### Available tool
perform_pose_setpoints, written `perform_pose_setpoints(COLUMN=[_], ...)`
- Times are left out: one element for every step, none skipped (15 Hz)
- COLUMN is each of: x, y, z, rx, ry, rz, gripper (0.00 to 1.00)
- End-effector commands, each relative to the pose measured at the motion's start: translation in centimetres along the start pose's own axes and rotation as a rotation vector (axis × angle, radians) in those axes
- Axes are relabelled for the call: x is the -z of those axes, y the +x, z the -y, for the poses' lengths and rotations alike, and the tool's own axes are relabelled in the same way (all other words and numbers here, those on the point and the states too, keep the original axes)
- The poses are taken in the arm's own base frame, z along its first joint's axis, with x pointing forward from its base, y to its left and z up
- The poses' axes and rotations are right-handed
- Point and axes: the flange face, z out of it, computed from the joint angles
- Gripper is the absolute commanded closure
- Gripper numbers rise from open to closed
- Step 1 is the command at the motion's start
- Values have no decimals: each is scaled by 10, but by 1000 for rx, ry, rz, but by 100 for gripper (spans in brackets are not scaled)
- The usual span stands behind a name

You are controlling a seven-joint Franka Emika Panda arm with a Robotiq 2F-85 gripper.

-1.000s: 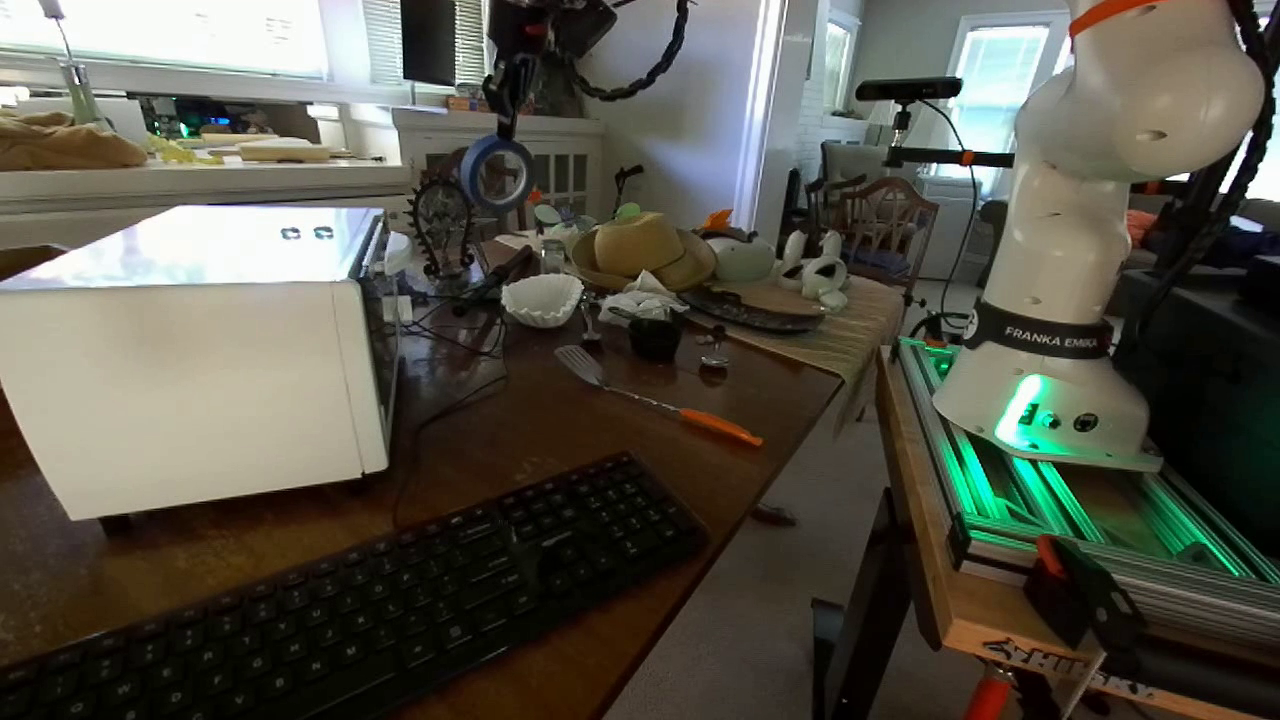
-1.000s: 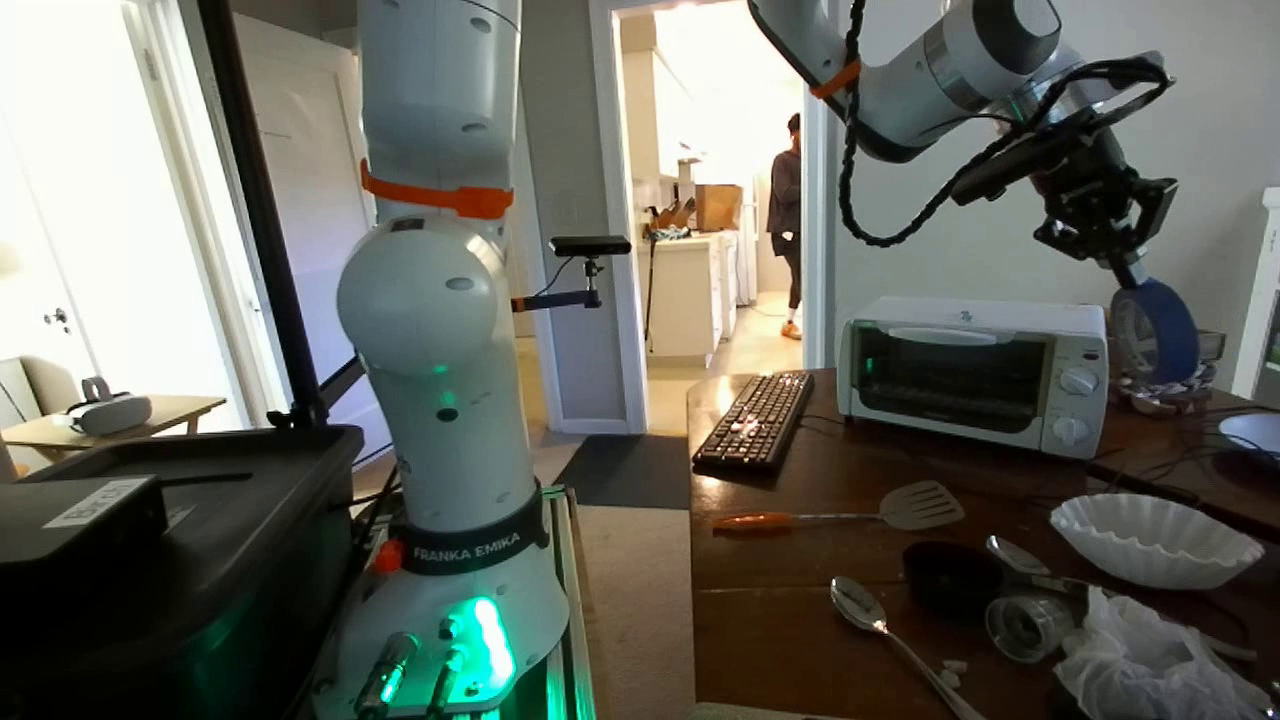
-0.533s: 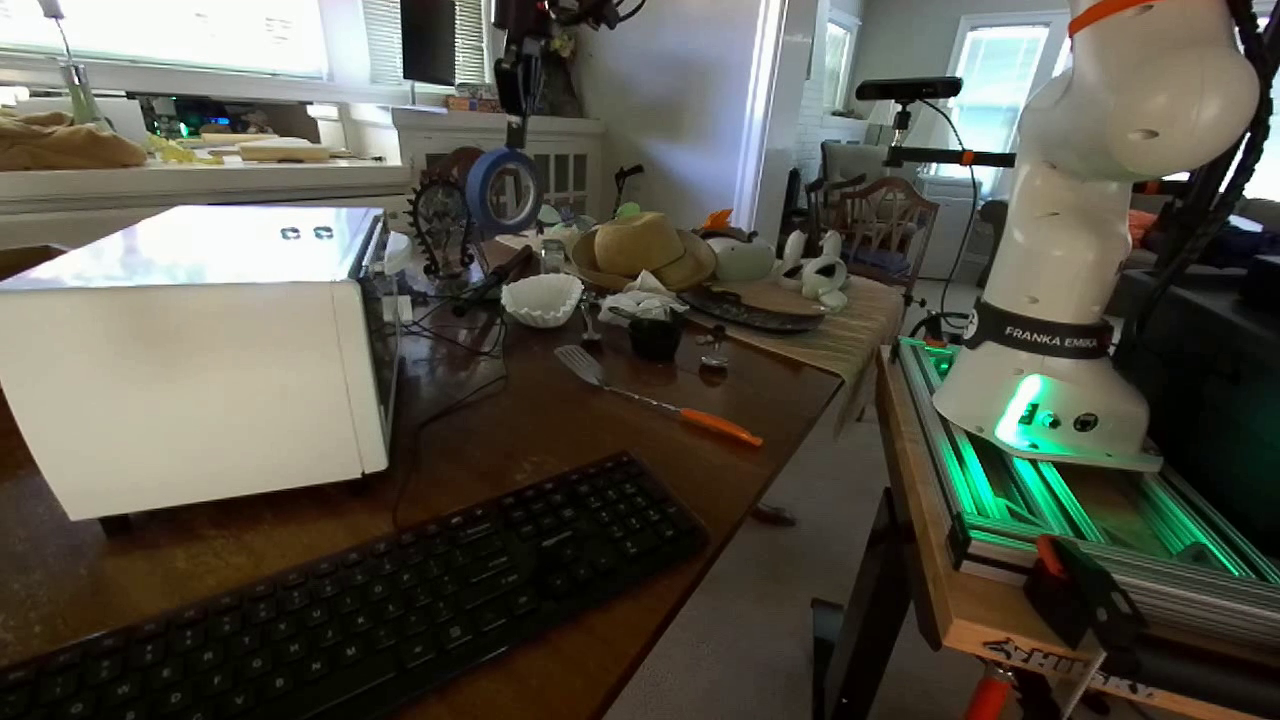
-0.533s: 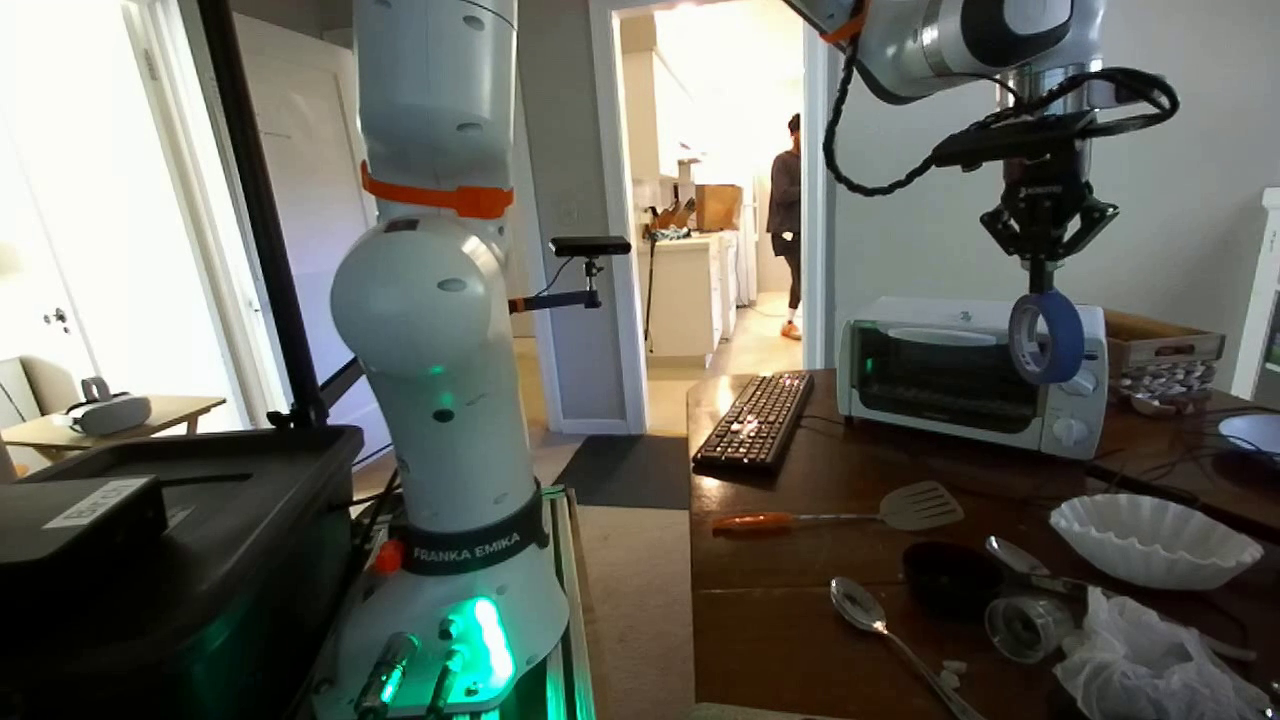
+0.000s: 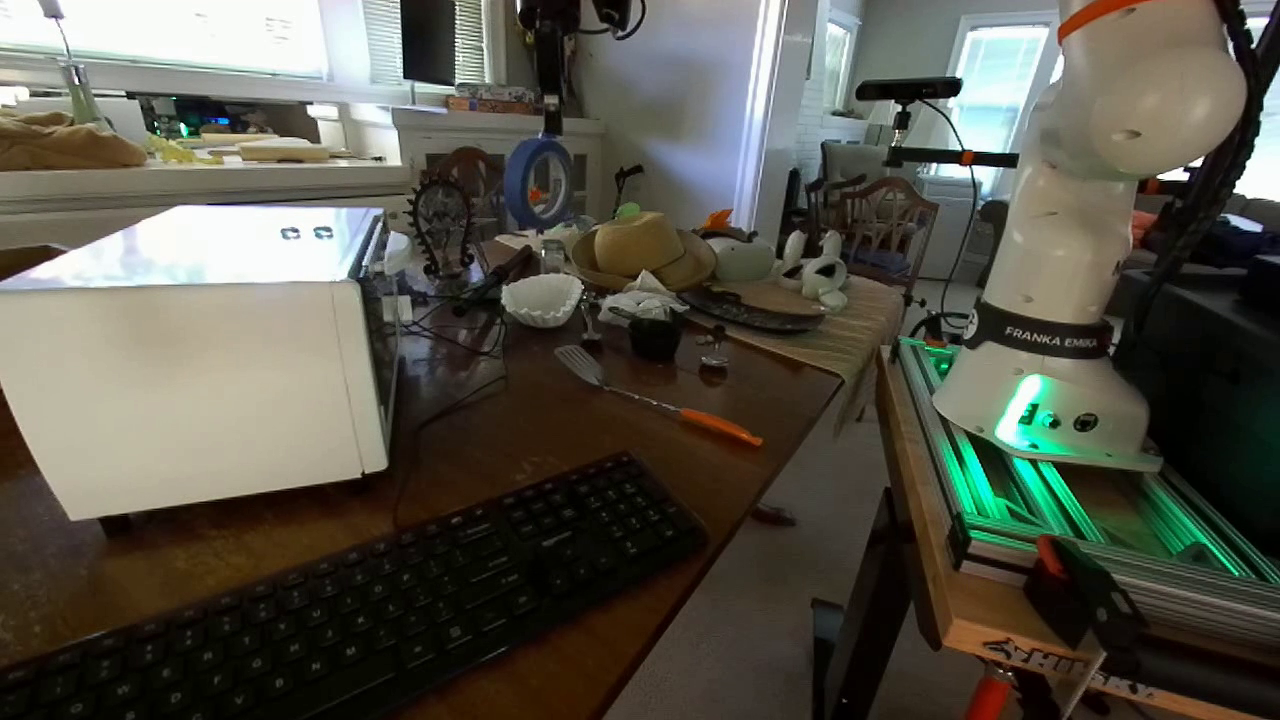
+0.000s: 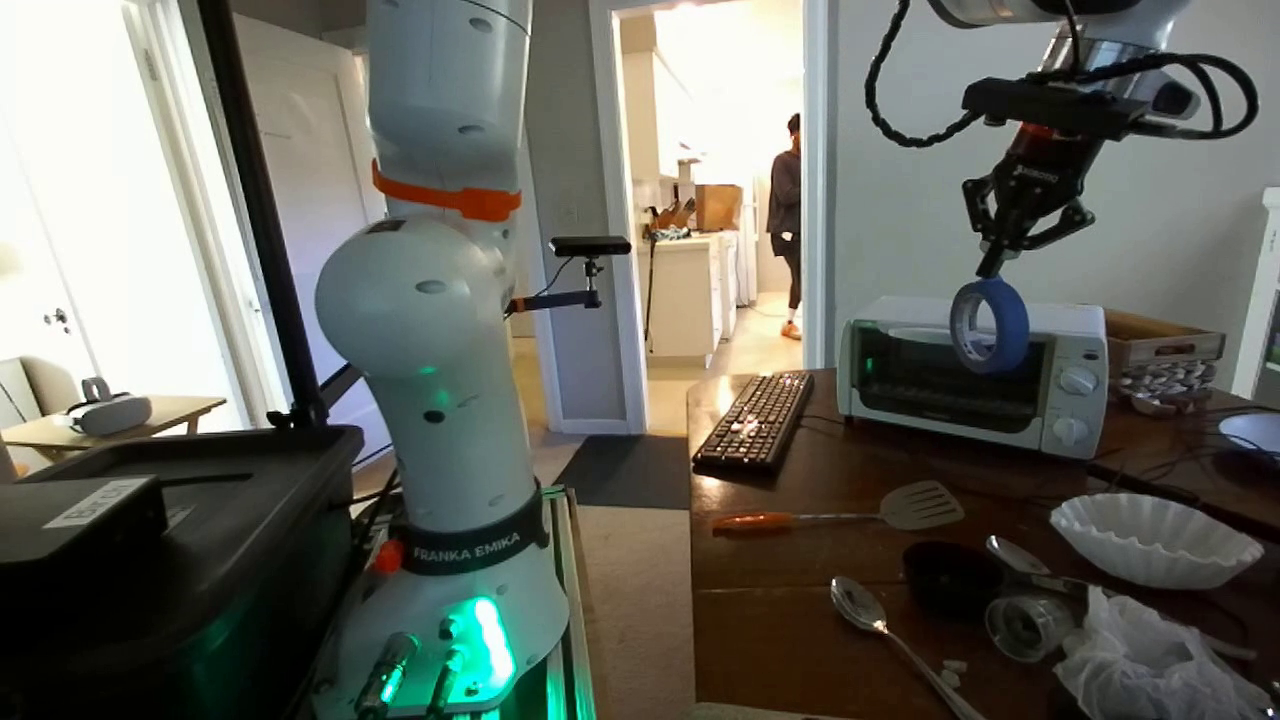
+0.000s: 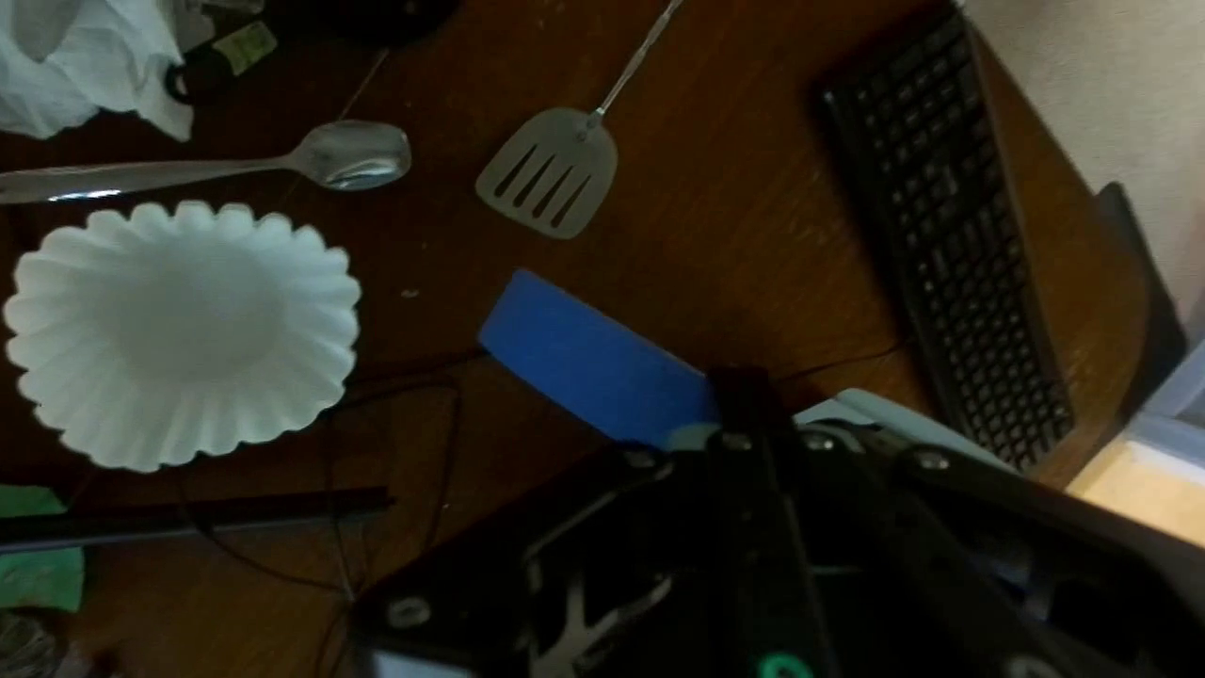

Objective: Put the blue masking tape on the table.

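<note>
The tilting gripper [image 6: 989, 266] swings blue masking tape [image 6: 1011, 325] in front of the toaster oven [image 6: 955, 405], apparently nearer the robot base [image 6: 450, 592].

Table [image 6: 765, 645] with keyboard [image 6: 757, 424], spatula [image 7: 568, 143]

In an exterior view, a keyboard [image 6: 757, 425] is set on the table [image 6: 760, 640], left of an oven [image 6: 930, 387]; a crate [image 6: 1170, 348] is placed right of the oven and partly hidden by it. A spatula [image 6: 905, 510] is laid before both keyboard and oven. Nearer still, a cup [image 6: 950, 577] is set between the head of a spoon [image 6: 868, 612], at left, and a bowl [image 6: 1155, 542], at right, with a jar [image 6: 1028, 628] placed before the cup. Above the table and before the oven, the masking tape [image 6: 1012, 322] is held by the gripper [image 6: 990, 266].
</note>
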Motion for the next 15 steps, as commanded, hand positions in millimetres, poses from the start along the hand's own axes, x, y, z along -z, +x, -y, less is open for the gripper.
perform_pose_setpoints(x=[1, 1, 1, 2, 1, 1, 0, -1, -1, -1, -1, -1, -2, -2, -1], y=[3, 2, 2, 1, 1, -1, -1, -2, -4, -4, -5, -6, -5, -4, -2], z=[-19, -23, -27, -29, -32, -34, -37, -40, -42, -44, -45, -47, -49, -50, -52], rx=[68, 82, 95, 107, 116, 124, 131, 136, 138, 141, 144, 145, 144, 134, 120], ry=[174, 222, 266, 312, 359, 405, 451, 497, 545, 591, 641, 677, 704, 709, 694], rz=[65, 89, 109, 131, 152, 175, 197, 221, 243, 265, 286, 301, 311, 311, 305], gripper=[100, 100, 100, 100, 100, 100, 100, 100, 100, 100, 100, 100, 100, 100, 100])
